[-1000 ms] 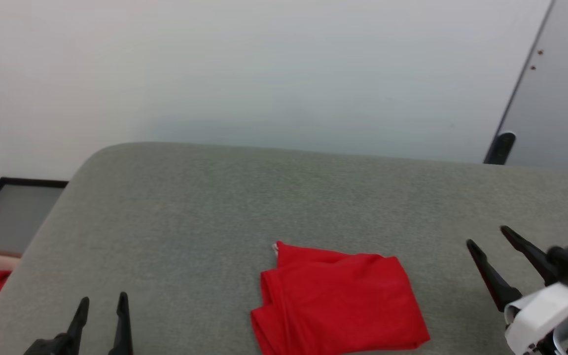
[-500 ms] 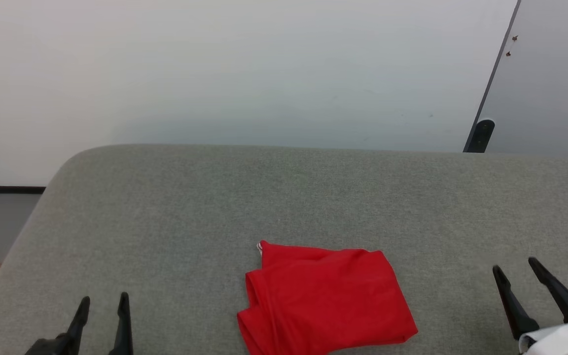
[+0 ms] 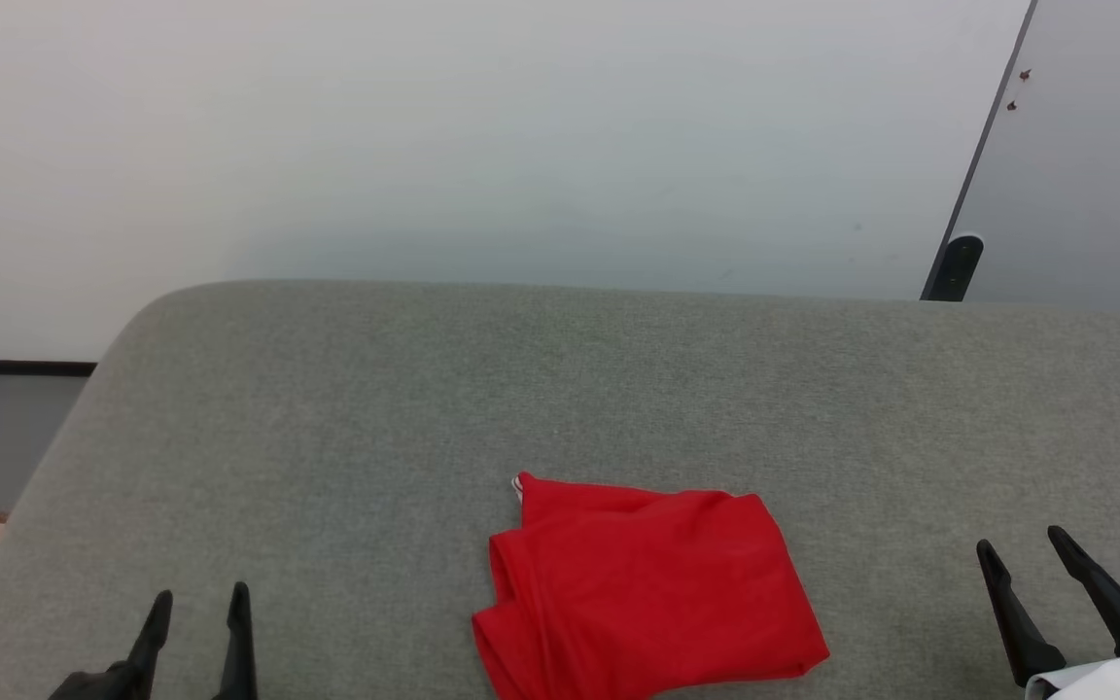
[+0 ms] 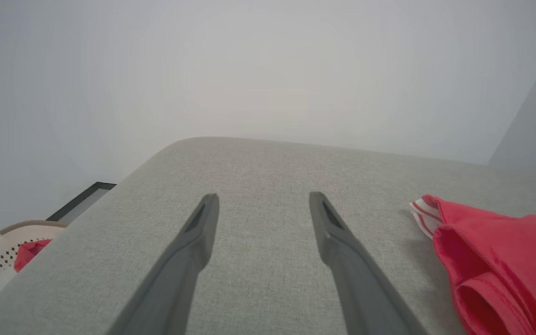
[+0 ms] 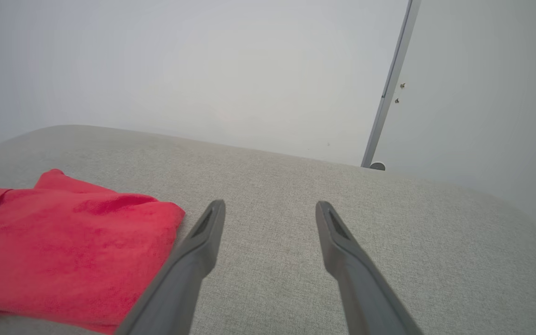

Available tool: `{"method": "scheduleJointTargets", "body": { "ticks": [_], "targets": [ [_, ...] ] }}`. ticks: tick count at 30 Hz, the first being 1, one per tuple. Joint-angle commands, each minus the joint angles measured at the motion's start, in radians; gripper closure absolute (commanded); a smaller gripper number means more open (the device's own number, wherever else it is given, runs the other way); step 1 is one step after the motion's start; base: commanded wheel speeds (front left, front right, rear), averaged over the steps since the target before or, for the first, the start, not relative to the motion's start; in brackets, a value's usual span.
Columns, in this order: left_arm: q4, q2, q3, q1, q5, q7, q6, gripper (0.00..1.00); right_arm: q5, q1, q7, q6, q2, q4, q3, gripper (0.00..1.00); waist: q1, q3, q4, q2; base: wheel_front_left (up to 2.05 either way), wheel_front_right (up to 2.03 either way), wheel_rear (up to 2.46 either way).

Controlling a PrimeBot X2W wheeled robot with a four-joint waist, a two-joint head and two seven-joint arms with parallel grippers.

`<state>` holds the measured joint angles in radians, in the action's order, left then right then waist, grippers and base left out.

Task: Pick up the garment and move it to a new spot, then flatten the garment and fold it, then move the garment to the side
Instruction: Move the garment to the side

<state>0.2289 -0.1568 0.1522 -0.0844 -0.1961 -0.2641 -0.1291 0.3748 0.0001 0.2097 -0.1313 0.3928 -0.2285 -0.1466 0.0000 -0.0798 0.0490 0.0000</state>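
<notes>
The garment (image 3: 647,583) is cut off below in the head view; left pincer (image 3: 202,591) and right pincer (image 3: 1019,538) gape, empty.

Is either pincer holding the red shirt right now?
No, the garment lies on the grey surface, apart from the open left pincer and right pincer.

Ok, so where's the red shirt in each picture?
Head view: the garment lies folded at the bottom centre.
Left wrist view: the garment is at the right edge, with its striped trim pointing towards the middle.
Right wrist view: the garment is at the lower left.
Shared landmark: the grey cushion it lies on, with its rounded far edge.
</notes>
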Motion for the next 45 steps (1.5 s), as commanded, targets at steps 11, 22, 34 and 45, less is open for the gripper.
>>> {"method": "scheduleJointTargets", "body": {
  "ticks": [11,22,34,45],
  "targets": [
    [0.004,-0.016,0.003,0.018,-0.001,0.0,-0.002,0.0,0.005,-0.021,-0.032,0.001,-0.016,0.007,-0.052,0.0,0.0,-0.005,0.078,0.0,0.0,0.0,0.0],
    [0.0,-0.02,0.01,0.014,0.0,0.0,-0.002,0.0,0.011,-0.045,-0.049,0.001,-0.025,-0.01,-0.093,0.0,0.0,-0.017,0.156,0.0,0.0,0.0,0.0],
    [0.013,-0.019,-0.035,0.031,-0.013,0.0,-0.002,0.0,0.09,-0.097,-0.257,0.001,0.022,-0.03,-0.143,0.0,0.0,0.007,0.184,0.0,0.0,0.0,0.0],
    [0.029,-0.01,-0.111,0.094,-0.024,0.0,-0.002,0.0,0.184,-0.144,-0.472,0.001,0.044,-0.068,-0.174,0.0,0.0,0.107,0.233,0.0,0.0,0.0,0.0]
  ]
}}
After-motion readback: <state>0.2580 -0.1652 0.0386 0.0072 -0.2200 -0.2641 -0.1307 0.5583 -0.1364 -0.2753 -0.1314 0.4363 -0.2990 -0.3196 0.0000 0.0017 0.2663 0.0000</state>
